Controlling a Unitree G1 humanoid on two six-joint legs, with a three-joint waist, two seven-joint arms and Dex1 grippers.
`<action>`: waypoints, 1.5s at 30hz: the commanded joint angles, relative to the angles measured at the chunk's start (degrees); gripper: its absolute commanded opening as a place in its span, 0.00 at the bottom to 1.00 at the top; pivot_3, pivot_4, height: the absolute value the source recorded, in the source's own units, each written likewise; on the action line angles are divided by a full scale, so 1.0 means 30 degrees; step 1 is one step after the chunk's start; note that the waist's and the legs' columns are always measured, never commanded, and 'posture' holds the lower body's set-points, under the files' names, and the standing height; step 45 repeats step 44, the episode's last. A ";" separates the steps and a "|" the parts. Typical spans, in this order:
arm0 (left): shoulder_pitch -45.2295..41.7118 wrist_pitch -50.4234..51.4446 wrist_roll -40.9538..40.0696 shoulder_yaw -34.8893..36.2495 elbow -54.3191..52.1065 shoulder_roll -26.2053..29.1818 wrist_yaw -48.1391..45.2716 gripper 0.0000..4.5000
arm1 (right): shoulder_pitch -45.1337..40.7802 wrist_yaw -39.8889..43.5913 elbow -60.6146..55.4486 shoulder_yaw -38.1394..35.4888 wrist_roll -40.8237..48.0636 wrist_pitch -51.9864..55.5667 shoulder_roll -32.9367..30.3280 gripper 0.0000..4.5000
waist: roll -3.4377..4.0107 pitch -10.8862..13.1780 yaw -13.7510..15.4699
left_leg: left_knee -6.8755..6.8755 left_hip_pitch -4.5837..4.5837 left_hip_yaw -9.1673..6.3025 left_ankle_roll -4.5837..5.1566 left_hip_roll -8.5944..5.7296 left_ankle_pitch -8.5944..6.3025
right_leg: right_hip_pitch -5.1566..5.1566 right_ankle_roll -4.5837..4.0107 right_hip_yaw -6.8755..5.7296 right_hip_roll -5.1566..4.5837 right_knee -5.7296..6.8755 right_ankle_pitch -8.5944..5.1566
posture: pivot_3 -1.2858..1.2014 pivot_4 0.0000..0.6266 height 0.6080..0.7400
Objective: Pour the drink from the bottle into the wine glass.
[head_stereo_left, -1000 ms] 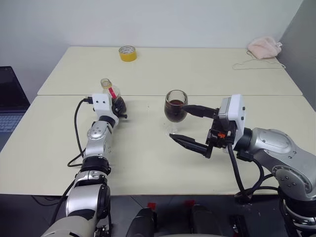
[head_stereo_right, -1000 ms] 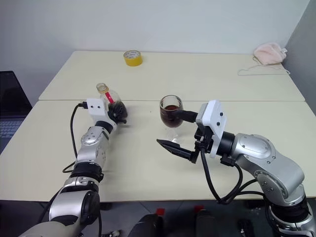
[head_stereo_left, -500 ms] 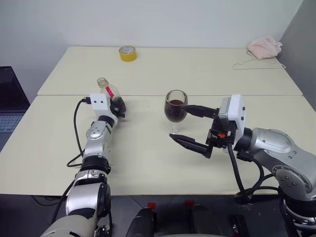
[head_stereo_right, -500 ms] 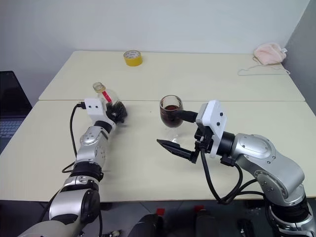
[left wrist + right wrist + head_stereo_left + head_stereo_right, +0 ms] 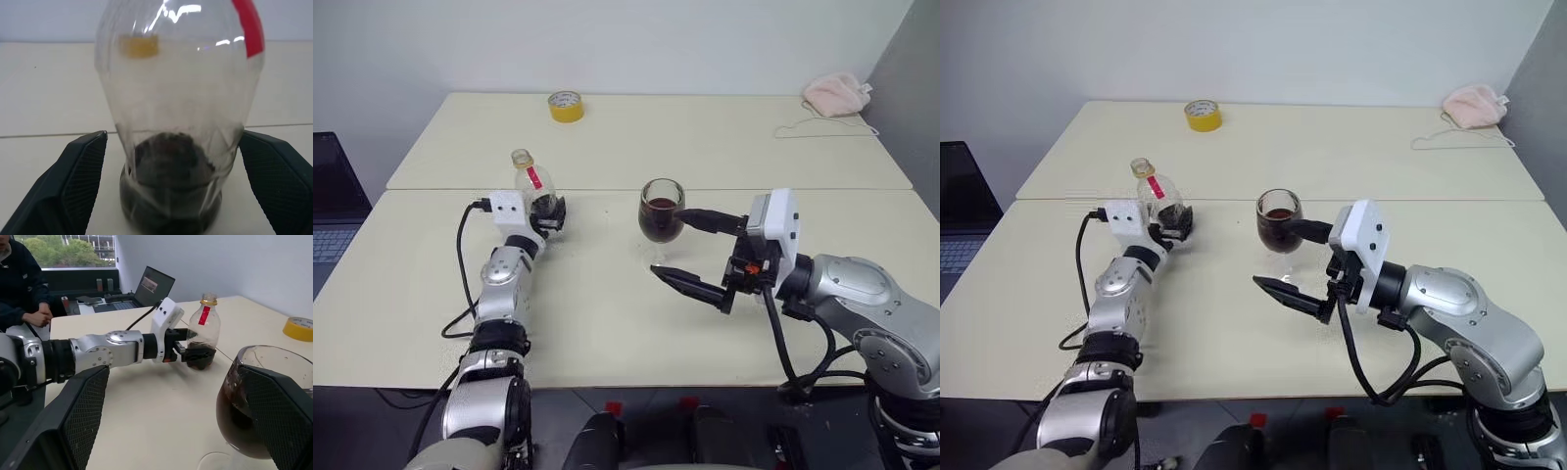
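Note:
The bottle (image 5: 531,186) stands upright on the table, clear with a red label strip, a yellowish top and a little dark drink (image 5: 168,196) at its bottom. My left gripper (image 5: 181,188) is open, one finger (image 5: 80,183) on each side of the bottle's base with a gap on both. The wine glass (image 5: 661,217) stands mid-table with dark brown drink in its bowl. My right gripper (image 5: 666,241) is open and level, its fingers just short of the glass, and the bowl (image 5: 244,411) lies close to one finger (image 5: 281,416).
A yellow tape roll (image 5: 566,105) lies at the table's far side. A pink cloth (image 5: 837,93) with a white cord lies at the far right corner. A laptop (image 5: 331,201) sits off the left edge. A seated person (image 5: 19,284) is beyond the table.
My left gripper has opened and let go of the bottle, which went from tilted to standing upright on the table. The right arm and the glass have not moved.

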 commanded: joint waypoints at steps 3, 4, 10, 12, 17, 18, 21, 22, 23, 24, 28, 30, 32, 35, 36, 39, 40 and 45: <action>0.2343 0.1851 -0.0731 0.0360 -0.5283 -0.0097 0.0693 0.99 | 0.0347 -0.0564 -0.0432 -0.0710 0.0357 -0.0316 0.0364 1.00 | -0.0001 0.0000 0.0032 | 0.0000 -0.0001 -0.0004 0.0000 0.0003 0.0000 | -0.0003 0.0000 0.0005 0.0001 0.0001 0.0000 | 0.52 0.24 1.00; 0.2732 0.2224 -0.0818 0.0366 -0.6045 -0.0108 0.0783 0.99 | 0.0463 -0.0609 -0.0445 -0.0829 0.0378 -0.0389 0.0401 1.00 | 0.0000 0.0000 0.0048 | 0.0000 0.0000 -0.0006 0.0000 0.0002 0.0000 | 0.0001 0.0000 0.0004 0.0000 -0.0001 0.0000 | 0.52 0.24 1.00; 0.5866 0.5849 -0.2113 0.0972 -1.1175 0.0152 0.1061 0.99 | 0.3376 0.1129 0.0762 -0.2517 -0.0704 -0.3386 0.0215 1.00 | -0.0003 -0.0004 0.0219 | -0.0012 0.0028 0.0019 0.0002 0.0000 -0.0003 | 0.0039 0.0000 0.0028 -0.0003 -0.0022 0.0000 | 0.52 0.24 1.00; 0.6261 0.7360 -0.2393 0.1142 -1.2039 0.0174 0.1473 0.99 | 0.4709 0.1609 0.1247 -0.2523 -0.0954 -0.4015 0.0339 1.00 | -0.0002 -0.0005 0.0332 | -0.0011 0.0052 0.0017 0.0003 0.0008 -0.0003 | 0.0060 0.0000 0.0025 0.0009 -0.0020 0.0000 | 0.52 0.24 1.00; 0.7301 0.7597 -0.1708 0.0609 -1.3256 0.0211 0.1450 0.99 | 0.6562 0.2043 0.2626 -0.2119 -0.2112 -0.5675 0.0846 1.00 | -0.0003 -0.0006 0.0374 | -0.0011 0.0103 0.0059 0.0020 0.0010 -0.0013 | 0.0104 0.0000 0.0054 0.0017 -0.0027 0.0000 | 0.52 0.24 1.00; 0.7705 0.6753 -0.1647 0.0498 -1.3638 0.0051 0.1164 0.99 | 0.7044 0.1820 0.3479 -0.2071 -0.2766 -0.6520 0.1318 1.00 | -0.0004 -0.0007 0.0375 | -0.0012 0.0103 0.0057 0.0020 0.0013 -0.0013 | 0.0102 0.0000 0.0052 0.0018 -0.0027 0.0000 | 0.52 0.24 1.00; 0.8218 0.6016 -0.1549 0.0322 -1.3972 -0.0140 0.0917 0.99 | 0.7257 0.0612 0.5638 -0.2324 -0.4135 -0.8354 0.2880 1.00 | -0.0011 -0.0015 0.0393 | -0.0031 0.0119 0.0058 0.0014 0.0024 -0.0016 | 0.0108 -0.0001 0.0053 0.0019 -0.0035 0.0000 | 0.52 0.24 1.00; 0.8247 0.6033 -0.1628 0.0319 -1.3943 -0.0193 0.0898 0.99 | 0.7006 0.0208 0.6355 -0.2439 -0.4579 -0.8981 0.3391 1.00 | -0.0011 -0.0014 0.0396 | -0.0027 0.0126 0.0063 0.0013 0.0024 -0.0016 | 0.0112 -0.0001 0.0058 0.0020 -0.0032 0.0000 | 0.52 0.24 1.00; 0.8321 0.6018 -0.1713 0.0240 -1.3985 -0.0265 0.0807 0.99 | 0.6749 -0.0322 0.7167 -0.2376 -0.5460 -0.9930 0.3914 1.00 | -0.0004 -0.0014 0.0395 | -0.0024 0.0129 0.0069 0.0014 0.0022 -0.0015 | 0.0113 -0.0001 0.0063 0.0020 -0.0032 0.0000 | 0.52 0.24 1.00; 0.8452 0.5820 -0.1643 0.0118 -1.4055 -0.0412 0.0836 0.99 | 0.6361 -0.0812 0.7898 -0.2213 -0.6147 -1.0668 0.4448 1.00 | -0.0004 -0.0014 0.0388 | -0.0021 0.0132 0.0070 0.0014 0.0020 -0.0015 | 0.0112 -0.0001 0.0068 0.0020 -0.0025 0.0000 | 0.52 0.24 1.00; 0.8870 0.4579 -0.1028 -0.0391 -1.4131 -0.0756 0.0811 0.99 | 0.5209 -0.2459 1.0246 -0.2301 -0.7463 -1.2420 0.6196 1.00 | 0.0006 -0.0019 0.0351 | -0.0043 0.0144 0.0075 0.0011 0.0027 -0.0017 | 0.0106 -0.0002 0.0072 0.0028 -0.0029 -0.0001 | 0.52 0.24 1.00; 0.8910 0.4125 -0.0807 -0.0483 -1.3992 -0.0915 0.0914 0.99 | 0.4706 -0.3316 1.1402 -0.2471 -0.8130 -1.3378 0.6887 1.00 | 0.0006 -0.0019 0.0350 | -0.0046 0.0145 0.0076 0.0006 0.0030 -0.0019 | 0.0102 -0.0002 0.0072 0.0029 -0.0033 -0.0001 | 0.52 0.24 1.00; 0.8941 0.3887 -0.0682 -0.0557 -1.3885 -0.1008 0.0951 0.99 | 0.4290 -0.3827 1.2174 -0.2486 -0.8489 -1.3913 0.7362 1.00 | 0.0007 -0.0019 0.0355 | -0.0044 0.0143 0.0077 0.0005 0.0027 -0.0020 | 0.0103 -0.0002 0.0074 0.0028 -0.0036 -0.0001 | 0.52 0.24 1.00; 0.9165 0.2941 -0.0498 -0.0654 -1.3571 -0.1218 0.0803 0.99 | 0.3222 -0.4732 1.3336 -0.2340 -0.8865 -1.4474 0.8348 1.00 | 0.0013 -0.0019 0.0338 | -0.0043 0.0146 0.0081 0.0005 0.0029 -0.0020 | 0.0103 -0.0002 0.0079 0.0030 -0.0033 0.0000 | 0.52 0.24 1.00; 0.9212 0.2774 -0.0430 -0.0674 -1.3451 -0.1255 0.0774 0.99 | 0.2994 -0.4864 1.3604 -0.2312 -0.8963 -1.4601 0.8519 1.00 | 0.0014 -0.0019 0.0334 | -0.0044 0.0146 0.0082 0.0005 0.0029 -0.0020 | 0.0100 -0.0002 0.0080 0.0030 -0.0033 0.0000 | 0.52 0.24 1.00; 0.9210 0.2269 -0.0103 -0.0800 -1.3220 -0.1298 0.0809 0.99 | 0.2712 -0.5042 1.4030 -0.2488 -0.9050 -1.4736 0.8743 1.00 | 0.0014 -0.0021 0.0351 | -0.0045 0.0146 0.0081 0.0005 0.0028 -0.0019 | 0.0099 -0.0002 0.0078 0.0030 -0.0033 -0.0001 | 0.52 0.24 1.00; 0.9194 0.2096 -0.0033 -0.0842 -1.3149 -0.1315 0.0804 0.99 | 0.2657 -0.5075 1.4143 -0.2548 -0.9064 -1.4774 0.8774 1.00 | 0.0015 -0.0020 0.0360 | -0.0043 0.0145 0.0079 0.0005 0.0027 -0.0020 | 0.0102 -0.0002 0.0077 0.0030 -0.0034 -0.0001 | 0.52 0.24 1.00; 0.9229 0.1509 0.0132 -0.1030 -1.2906 -0.1354 0.0657 0.99 | 0.2550 -0.5116 1.4392 -0.2626 -0.9070 -1.4909 0.8790 1.00 | 0.0016 -0.0020 0.0347 | -0.0044 0.0145 0.0080 0.0005 0.0028 -0.0020 | 0.0100 -0.0002 0.0079 0.0029 -0.0033 -0.0001 | 0.52 0.24 1.00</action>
